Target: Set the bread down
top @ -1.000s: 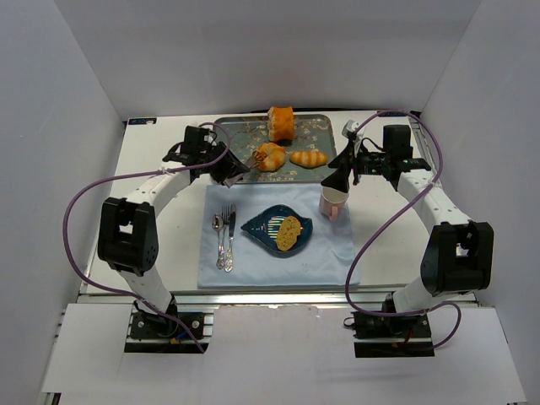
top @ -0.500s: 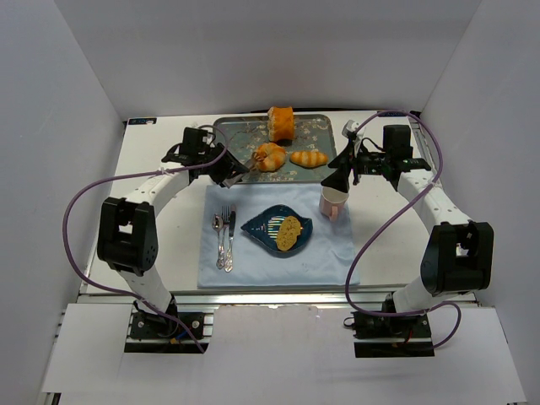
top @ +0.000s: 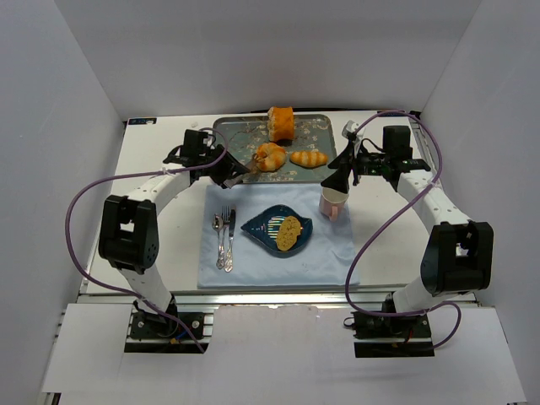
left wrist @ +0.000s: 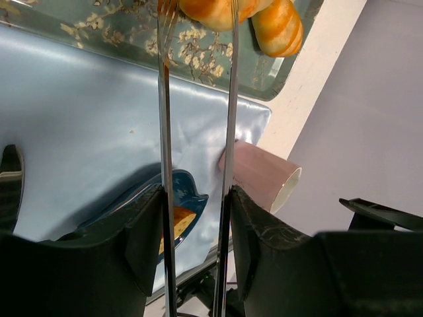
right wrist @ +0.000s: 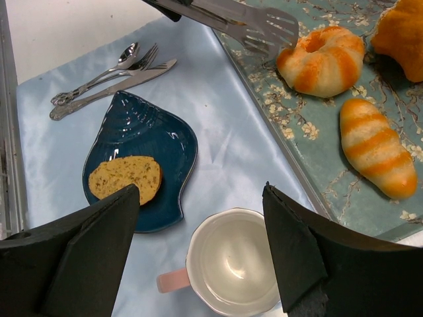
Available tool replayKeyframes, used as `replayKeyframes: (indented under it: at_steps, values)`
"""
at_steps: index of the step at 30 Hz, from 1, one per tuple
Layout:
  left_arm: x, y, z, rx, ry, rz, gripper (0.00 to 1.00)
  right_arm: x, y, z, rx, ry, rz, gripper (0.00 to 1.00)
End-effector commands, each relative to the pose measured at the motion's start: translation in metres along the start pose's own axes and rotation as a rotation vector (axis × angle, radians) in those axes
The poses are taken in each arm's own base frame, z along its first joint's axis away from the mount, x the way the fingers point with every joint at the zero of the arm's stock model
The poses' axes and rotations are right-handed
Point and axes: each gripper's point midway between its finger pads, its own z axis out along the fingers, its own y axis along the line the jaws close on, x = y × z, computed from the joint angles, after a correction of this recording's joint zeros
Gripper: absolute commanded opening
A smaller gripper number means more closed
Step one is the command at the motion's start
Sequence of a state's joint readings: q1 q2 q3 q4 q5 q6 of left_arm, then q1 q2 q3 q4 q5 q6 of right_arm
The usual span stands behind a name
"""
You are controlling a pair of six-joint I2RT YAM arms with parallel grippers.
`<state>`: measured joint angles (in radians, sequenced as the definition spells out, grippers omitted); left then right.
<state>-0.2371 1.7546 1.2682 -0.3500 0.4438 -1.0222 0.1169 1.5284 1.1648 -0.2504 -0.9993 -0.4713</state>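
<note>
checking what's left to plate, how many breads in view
4: a tall chunk at the tray's back, a ring bun and a striped roll nearer on the tray, a slice on the blue plate. None seems hidden.

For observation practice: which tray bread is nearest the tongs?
The ring-shaped striped bun, beside the tongs; the long roll and loaf chunk lie farther.
</note>
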Motion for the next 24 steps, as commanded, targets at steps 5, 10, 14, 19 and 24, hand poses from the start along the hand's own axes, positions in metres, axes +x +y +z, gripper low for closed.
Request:
replayKeyframes:
  at_steps: [5,10,14,19,24]
  values:
    - [-0.003,-0.005,0.006,0.036,0.013,-0.01,0.53,-0.013,0.002,-0.005,-0.001,-0.037,-0.042,0.8]
    - [-0.002,-0.003,0.007,0.032,0.015,-0.015,0.53,-0.013,0.002,-0.006,0.0,-0.038,-0.04,0.8]
    - [-0.003,-0.006,0.008,0.052,0.013,-0.036,0.53,-0.013,0.003,-0.006,-0.002,-0.039,-0.04,0.8]
    - [-0.003,-0.005,0.012,0.058,0.015,-0.045,0.53,-0.013,0.002,-0.006,0.001,-0.039,-0.04,0.8]
    - [-0.001,0.0,0.014,0.055,0.02,-0.057,0.52,-0.013,0.002,-0.006,-0.001,-0.042,-0.04,0.8]
